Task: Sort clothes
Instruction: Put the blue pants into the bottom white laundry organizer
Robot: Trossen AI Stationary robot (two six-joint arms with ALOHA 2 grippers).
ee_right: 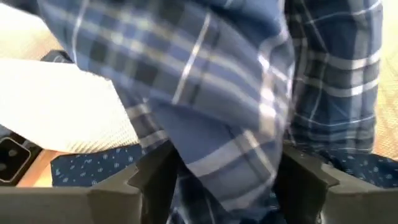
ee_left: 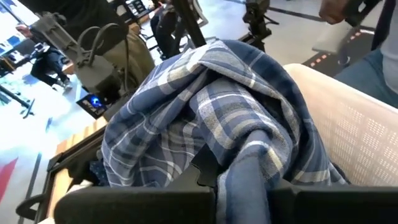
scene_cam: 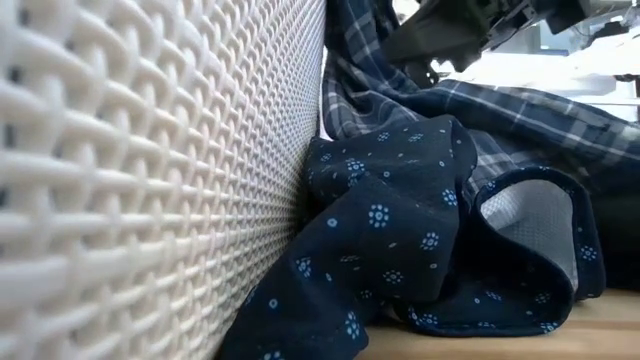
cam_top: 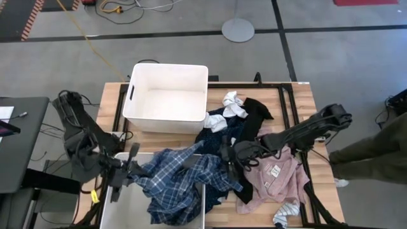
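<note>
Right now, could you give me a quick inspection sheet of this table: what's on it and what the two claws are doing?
Surface: wooden table, mostly covered.
Job's things: plaid shirt draped over near bin; navy dotted piece; black piece; pink shirt; white socks.
Clutter: far empty bin.
Grippers: left gripper shut on plaid shirt; right gripper straddles its cloth, jaws wide.
Cables: yellow cable on floor.
Surroundings: person beside table.

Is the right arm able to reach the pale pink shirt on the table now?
Probably yes. The pale pink shirt lies uncovered just beside the right hand, but that hand has blue-white plaid shirt cloth between its fingers.
</note>
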